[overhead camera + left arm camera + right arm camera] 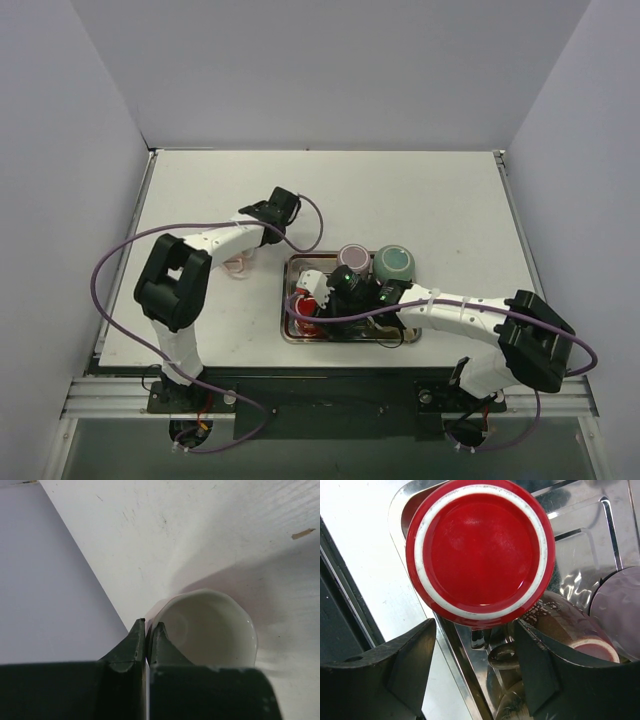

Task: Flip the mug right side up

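Observation:
A pale pink mug (pixel 236 266) with a white inside (pixel 212 625) stands on the white table left of the tray, its opening turned up toward the left wrist camera. My left gripper (pixel 148 626) is shut on its rim, one finger inside and one outside; it also shows in the top view (pixel 246 256). My right gripper (pixel 475 630) is open and empty, just above a red mug (pixel 480 550) that lies bottom up in the metal tray (pixel 451 652). In the top view the right gripper (pixel 320 288) is over the tray's left part.
The tray (pixel 403 340) also holds an upside-down mauve mug (pixel 352 257), an upside-down green mug (pixel 394 262) and a brown mug (pixel 570 630) on its side. The table's back edge (pixel 100 587) runs close to the pink mug.

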